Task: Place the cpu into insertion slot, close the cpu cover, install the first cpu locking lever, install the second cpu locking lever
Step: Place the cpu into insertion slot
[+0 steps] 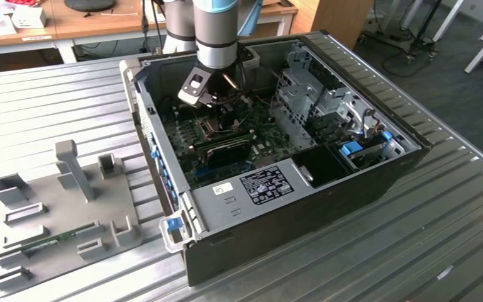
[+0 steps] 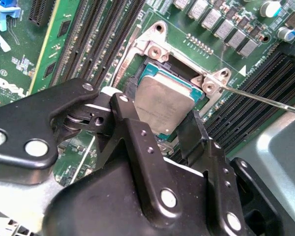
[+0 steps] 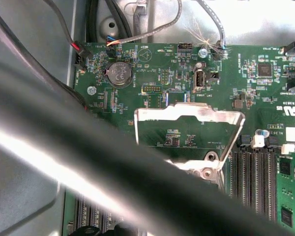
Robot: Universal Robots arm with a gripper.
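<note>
In the second wrist view the cpu (image 2: 163, 98), a silvery square chip with a green edge, sits slightly tilted over the insertion slot (image 2: 155, 49). My gripper (image 2: 160, 107) is shut on the chip, with one black finger (image 2: 125, 105) on each of two opposite sides. The cpu cover (image 3: 188, 113), a silvery frame with a large window, stands raised open in the first wrist view. A thin metal locking lever (image 2: 265, 101) juts out from the slot's corner. In the exterior view the gripper (image 1: 210, 104) hangs low inside the computer case over the green motherboard (image 1: 224, 148).
Long black memory slots (image 2: 93, 34) run beside the socket. Drive cages (image 1: 326, 107) and a black box (image 1: 321, 167) fill the case toward the exterior view's right. Cables (image 3: 152, 24) cross the board's edge. A grey fixture plate (image 1: 65, 201) lies on the ribbed metal table (image 1: 392, 251).
</note>
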